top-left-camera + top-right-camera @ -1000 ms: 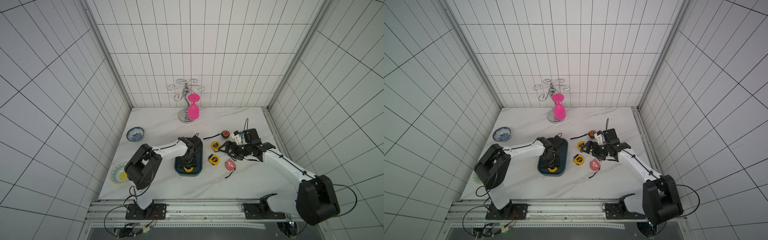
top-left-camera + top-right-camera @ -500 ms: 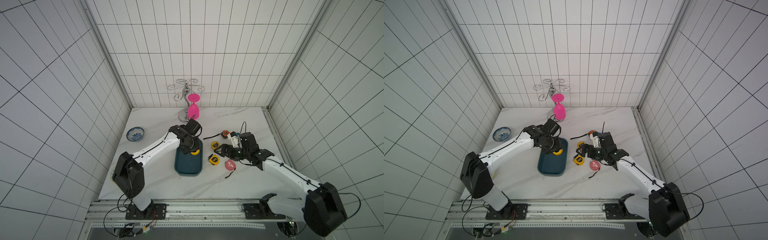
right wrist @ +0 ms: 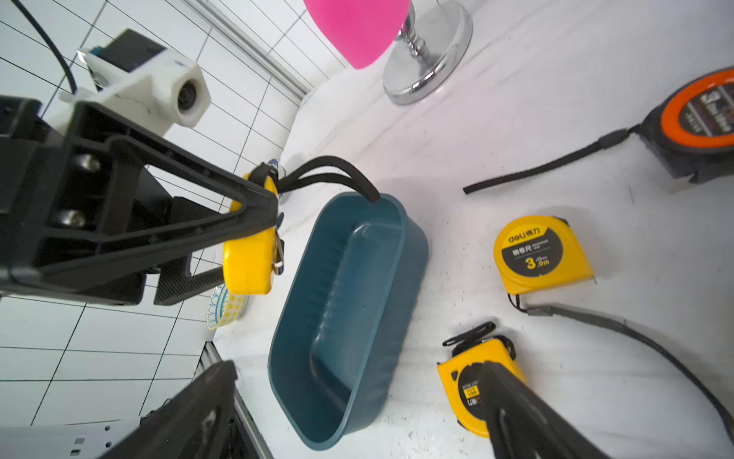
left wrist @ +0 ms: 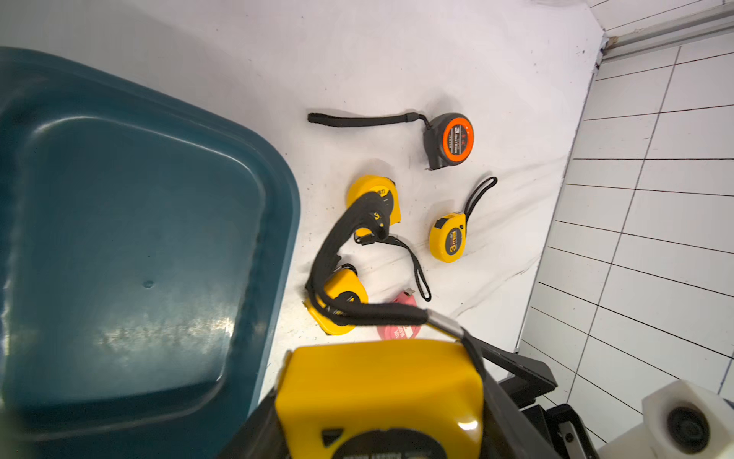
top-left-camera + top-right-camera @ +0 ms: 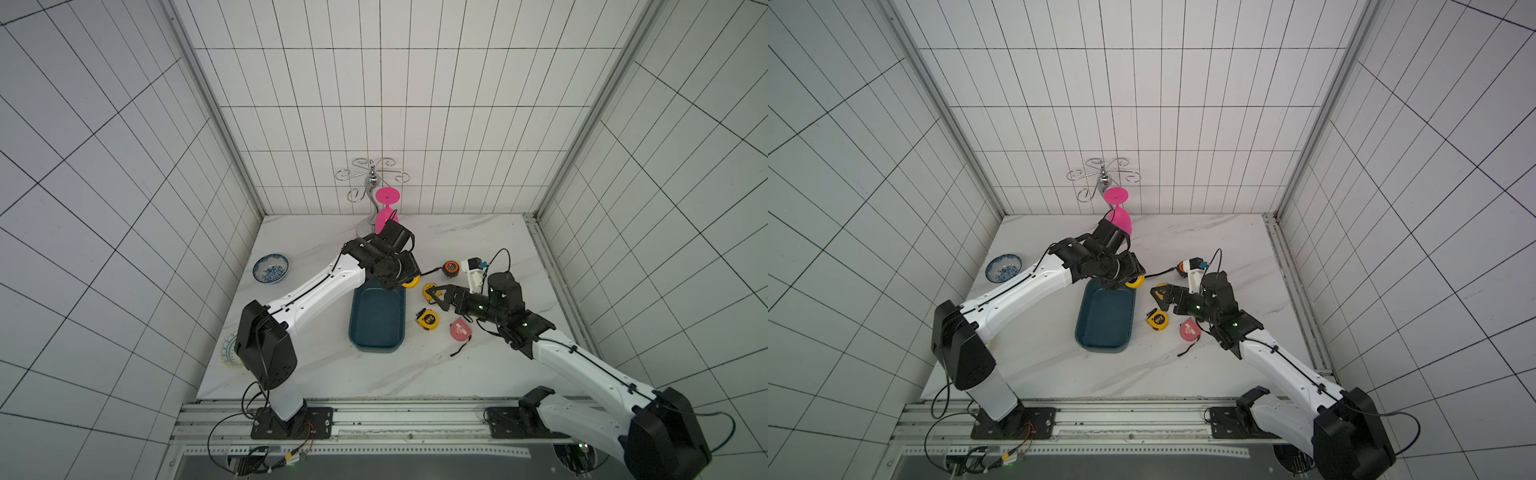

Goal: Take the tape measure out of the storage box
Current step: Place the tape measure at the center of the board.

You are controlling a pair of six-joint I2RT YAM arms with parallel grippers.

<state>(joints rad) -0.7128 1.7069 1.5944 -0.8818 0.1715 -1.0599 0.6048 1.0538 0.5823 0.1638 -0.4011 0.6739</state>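
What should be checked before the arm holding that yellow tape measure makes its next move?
1. Grip: left gripper shut on the yellow tape measure: ok.
2. Tape measure out of the storage box: ok.
3. Box holds nothing else: ok.
4. The strap clear of the box rim: cannot tell.
5. The right gripper open, apart from the left: ok.
6. Bare table toward the back wall for setting it down: ok.

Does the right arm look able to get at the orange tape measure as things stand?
Probably yes. The right end effector is open and empty, close by the orange tape measure, which lies apart from the others on bare table with nothing over it.
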